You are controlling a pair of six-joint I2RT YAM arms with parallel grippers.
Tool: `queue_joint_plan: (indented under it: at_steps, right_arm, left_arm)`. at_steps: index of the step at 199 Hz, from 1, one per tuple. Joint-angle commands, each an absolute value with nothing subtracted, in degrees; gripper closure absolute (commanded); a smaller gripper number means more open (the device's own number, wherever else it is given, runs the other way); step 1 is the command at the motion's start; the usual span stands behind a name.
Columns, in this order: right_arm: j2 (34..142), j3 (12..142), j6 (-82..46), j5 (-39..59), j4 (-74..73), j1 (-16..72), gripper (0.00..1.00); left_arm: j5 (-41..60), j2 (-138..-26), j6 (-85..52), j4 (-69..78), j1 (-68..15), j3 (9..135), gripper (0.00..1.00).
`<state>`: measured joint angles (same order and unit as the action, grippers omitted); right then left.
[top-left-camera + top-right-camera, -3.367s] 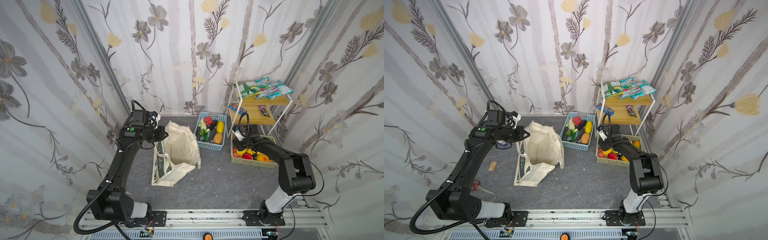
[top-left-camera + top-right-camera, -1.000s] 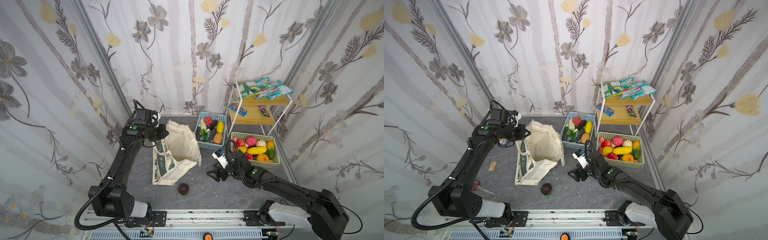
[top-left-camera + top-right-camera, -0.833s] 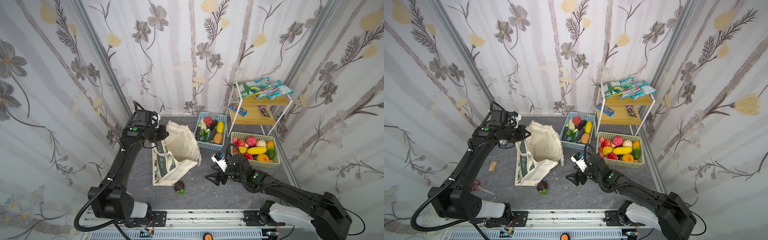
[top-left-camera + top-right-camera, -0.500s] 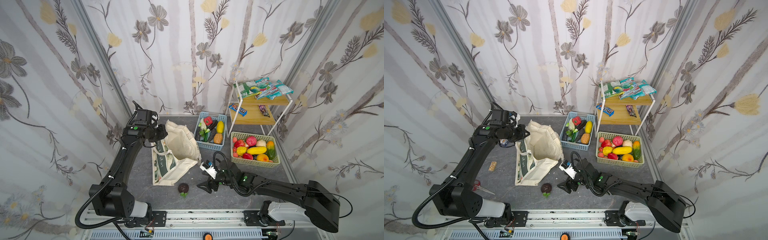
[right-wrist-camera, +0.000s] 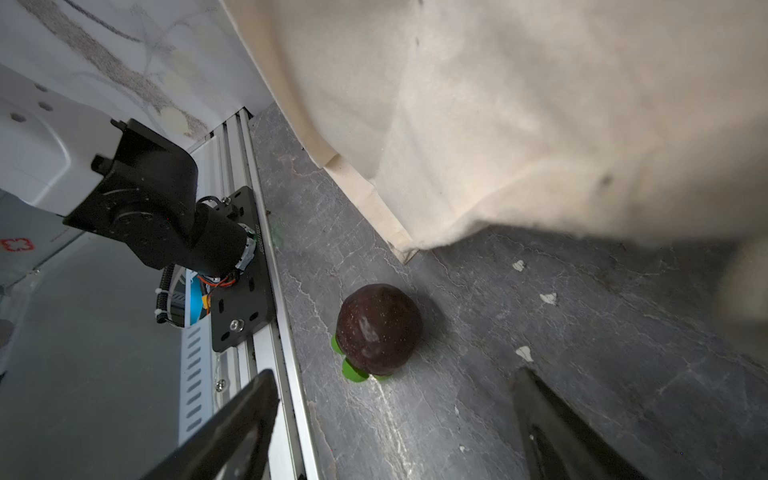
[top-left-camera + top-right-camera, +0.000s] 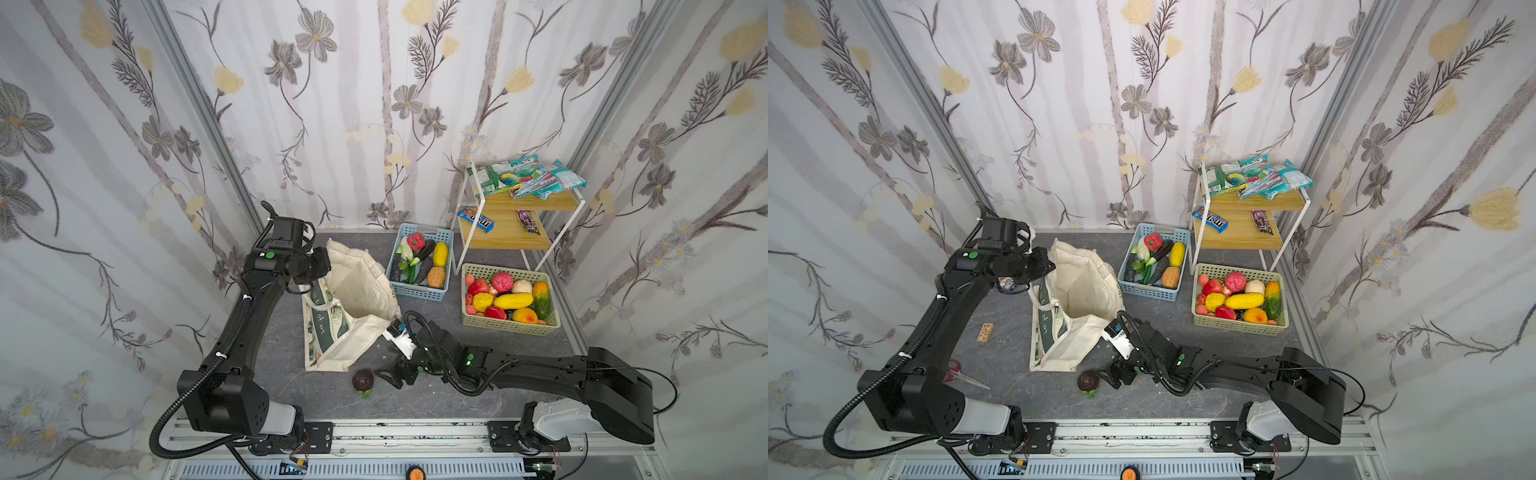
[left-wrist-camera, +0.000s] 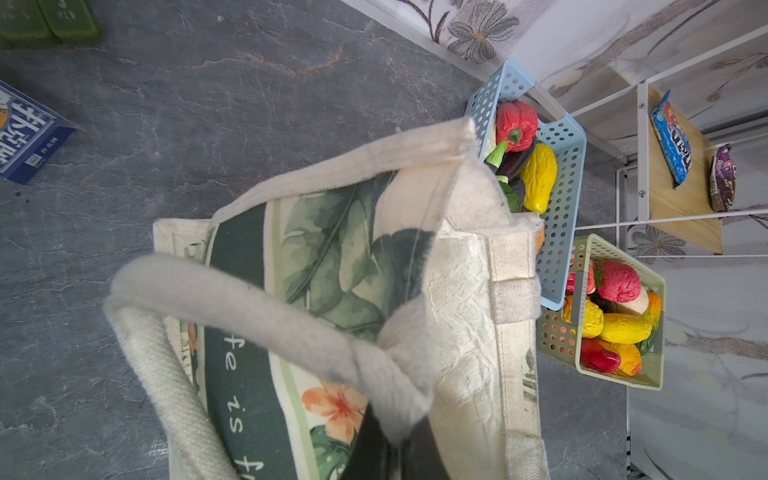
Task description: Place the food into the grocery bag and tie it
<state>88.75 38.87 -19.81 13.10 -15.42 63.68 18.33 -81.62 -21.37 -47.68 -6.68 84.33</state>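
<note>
Right gripper [image 6: 383,377] neared dark fruit [image 6: 363,380], bag [image 6: 328,324] bottom hidden

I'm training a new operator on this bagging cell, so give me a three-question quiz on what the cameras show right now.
1. True or false: the dark round fruit lies inside the grocery bag.
2. The left gripper is: A open and empty; B shut on a bag handle; C shut on the fruit.
3. Fill in: the right gripper has its jaws ____, with the fruit ungripped.
Key: 1 false, it lies on the grey table beside the bag; 2 B; 3 open.
</note>
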Motion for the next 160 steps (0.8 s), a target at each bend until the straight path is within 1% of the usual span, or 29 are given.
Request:
queue_joint_plan:
  at_steps: [1,27,52,87,124,129,160]
  right_arm:
    - [87.6,39.1,-30.3,12.9,-18.1,63.9,0.12]
    - [88.1,41.3,-37.7,12.3,-13.3,63.8,0.12]
    - [87.9,38.6,-45.9,13.7,-16.0,64.0,0.12]
    - [87.6,37.9,-53.7,9.8,-15.3,65.4,0.12]
    - [91.1,39.9,-55.8,5.2,-15.8,69.2,0.11]
    - [93.4,40.0,-56.2,4.6,-16.5,69.8,0.11]
    - [97.9,40.7,-57.7,0.5,-19.0,72.4,0.11]
  left_arm:
    - [16.9,-81.6,-22.2,-48.7,-6.7,85.2,1.00]
    - [16.8,-81.0,-22.7,-48.3,-6.7,84.3,1.00]
    - [16.5,-79.3,-24.1,-45.3,-6.7,80.9,1.00]
    - [14.8,-76.9,-25.2,-42.7,-6.7,78.7,1.00]
    - [13.6,-76.0,-23.8,-43.5,-6.7,78.4,1.00]
    - [13.6,-75.9,-23.9,-43.5,-6.7,78.2,1.00]
    - [14.0,-74.8,-25.5,-42.5,-6.7,76.4,1.00]
